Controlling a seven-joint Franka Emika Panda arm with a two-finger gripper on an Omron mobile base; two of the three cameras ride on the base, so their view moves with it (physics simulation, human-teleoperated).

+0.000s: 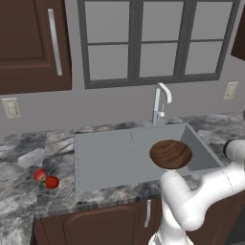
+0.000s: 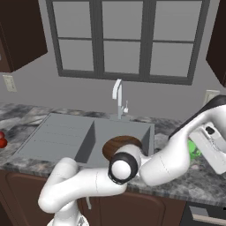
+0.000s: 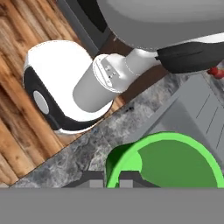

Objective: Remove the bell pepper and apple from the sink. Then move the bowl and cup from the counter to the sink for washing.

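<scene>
End effector (image 3: 111, 177) at bottom centre of hand view, fingertips pressed together and pinching rim of green cup (image 3: 168, 162), one tip inside wall, one outside. Cup fills lower right of that frame, mouth open toward camera. Marbled counter (image 3: 83, 148) running diagonally behind cup; grey sink (image 3: 197, 113) at right edge; two small red fruits at far right, too small to tell apart.

Left base view: sink (image 1: 110, 155) at frame centre, ribbed drainboard on left half, chrome faucet (image 1: 160, 103) behind. Brown bowl (image 1: 171, 154) inside right basin. Apple (image 1: 40, 174) and bell pepper (image 1: 52, 182) touching each other on counter (image 1: 28, 158), lower left of frame, well apart from sink.

Right base view: bowl (image 2: 121, 145) in basin at centre, partly hidden by arm. Cup (image 2: 193, 149) visible as green sliver at right, under wrist, above counter (image 2: 176, 128) right of sink (image 2: 62, 132). Red fruit at left edge, cropped.
</scene>
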